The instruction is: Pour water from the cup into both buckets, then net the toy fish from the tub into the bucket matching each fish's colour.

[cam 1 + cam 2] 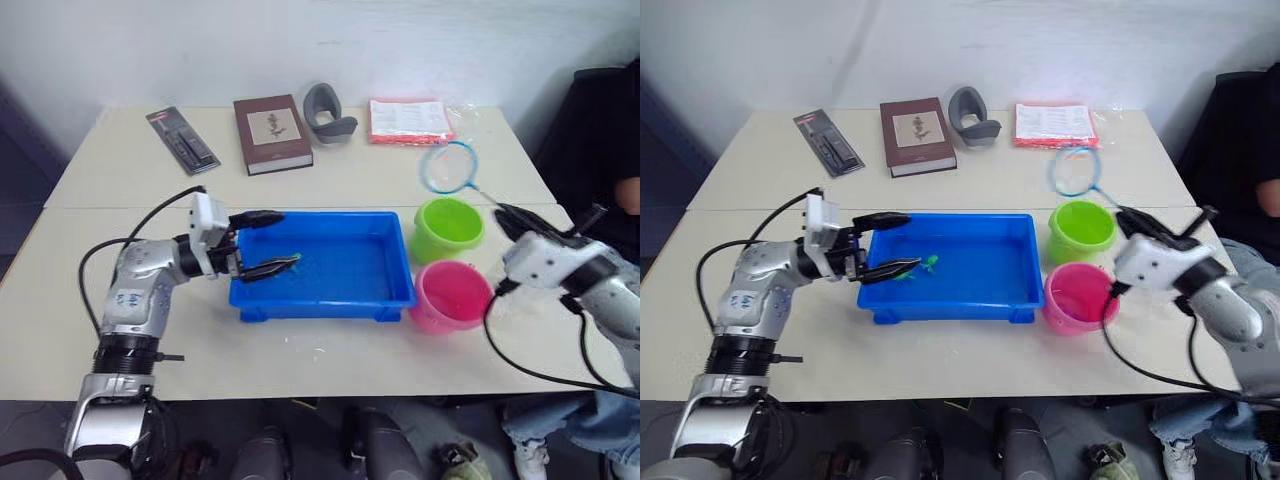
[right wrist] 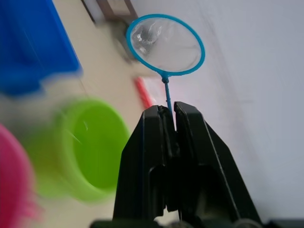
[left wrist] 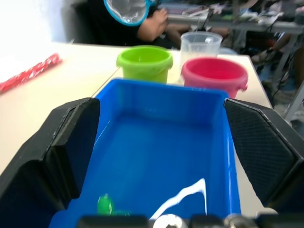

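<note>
The blue tub point(image 1: 322, 298) sits mid-table. My left gripper point(image 1: 290, 237) is open over its left end, one finger along the far rim and the other just above a green toy fish point(image 1: 929, 263). That fish point(image 3: 105, 204) lies between the open fingers point(image 3: 66, 147) in the left wrist view. Right of the tub stand the lime green bucket point(image 1: 448, 228) and the pink bucket point(image 1: 452, 295). The clear cup point(image 3: 201, 43) stands to the right of them. My right gripper point(image 2: 167, 114) is shut on the thin handle of the net point(image 1: 450, 166), whose blue hoop hangs beyond the green bucket.
Along the table's far side lie a black and red package point(image 1: 182, 140), a brown book point(image 1: 272, 133), a grey curved object point(image 1: 328, 112) and a red-edged packet point(image 1: 410, 120). A person point(image 1: 625, 190) sits at the right edge.
</note>
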You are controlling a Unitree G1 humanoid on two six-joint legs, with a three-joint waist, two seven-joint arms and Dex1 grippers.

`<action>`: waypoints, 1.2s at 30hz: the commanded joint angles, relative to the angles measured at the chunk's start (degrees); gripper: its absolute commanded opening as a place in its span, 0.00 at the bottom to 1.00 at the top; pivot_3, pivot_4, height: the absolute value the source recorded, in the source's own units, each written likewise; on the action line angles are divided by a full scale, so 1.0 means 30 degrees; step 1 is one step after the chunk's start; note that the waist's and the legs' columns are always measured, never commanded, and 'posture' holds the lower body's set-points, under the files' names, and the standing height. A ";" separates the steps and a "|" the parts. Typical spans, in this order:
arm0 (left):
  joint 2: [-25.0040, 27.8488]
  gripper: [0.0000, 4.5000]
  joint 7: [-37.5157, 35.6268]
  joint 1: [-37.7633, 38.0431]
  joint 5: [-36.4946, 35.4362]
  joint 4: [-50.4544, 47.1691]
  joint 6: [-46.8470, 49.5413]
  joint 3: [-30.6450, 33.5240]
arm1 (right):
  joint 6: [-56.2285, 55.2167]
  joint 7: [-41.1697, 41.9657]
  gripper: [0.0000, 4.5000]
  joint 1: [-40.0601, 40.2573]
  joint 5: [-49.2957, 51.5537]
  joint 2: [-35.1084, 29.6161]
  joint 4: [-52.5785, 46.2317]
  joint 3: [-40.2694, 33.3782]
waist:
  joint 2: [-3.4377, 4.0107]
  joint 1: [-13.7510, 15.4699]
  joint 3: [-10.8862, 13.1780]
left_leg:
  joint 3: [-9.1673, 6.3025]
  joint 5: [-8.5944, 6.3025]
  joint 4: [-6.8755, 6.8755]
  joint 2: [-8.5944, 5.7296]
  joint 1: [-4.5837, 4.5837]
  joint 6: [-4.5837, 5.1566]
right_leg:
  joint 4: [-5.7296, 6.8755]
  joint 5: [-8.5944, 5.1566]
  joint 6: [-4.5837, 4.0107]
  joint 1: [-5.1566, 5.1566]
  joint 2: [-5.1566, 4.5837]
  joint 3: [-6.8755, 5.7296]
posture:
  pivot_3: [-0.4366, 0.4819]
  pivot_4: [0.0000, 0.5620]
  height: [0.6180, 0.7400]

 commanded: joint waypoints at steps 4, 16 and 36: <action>0.0693 1.00 -0.0071 0.0657 -0.0190 -0.0230 -0.0618 0.0964 | 0.7960 0.2177 0.00 -0.2047 0.2565 0.0647 -0.3118 0.2390 | -0.0002 0.0397 0.0000 | -0.0043 -0.0020 0.0024 -0.0060 -0.0039 0.0050 | -0.0009 -0.0001 -0.0004 0.0000 -0.0069 -0.0055 | 0.48 0.27 1.00; 0.1275 1.00 0.0578 0.1999 -0.0263 -0.1078 -0.0567 0.1677 | 0.8675 0.4031 0.00 -0.6777 -0.2412 0.2505 0.2035 0.7008 | -0.0002 0.0479 0.0000 | -0.0041 -0.0050 0.0023 -0.0087 -0.0084 0.0104 | -0.0016 0.0008 0.0010 -0.0011 -0.0089 -0.0193 | 0.48 0.27 1.00; 0.1791 1.00 0.0630 0.2351 -0.0237 -0.1628 0.0144 0.1715 | 0.7953 0.4724 0.00 -0.8962 -0.3919 0.8385 0.6519 0.8090 | -0.0001 0.0339 0.0000 | -0.0027 -0.0050 0.0014 -0.0067 -0.0086 0.0086 | 0.0017 0.0008 0.0011 -0.0028 -0.0086 -0.0203 | 0.48 0.27 1.00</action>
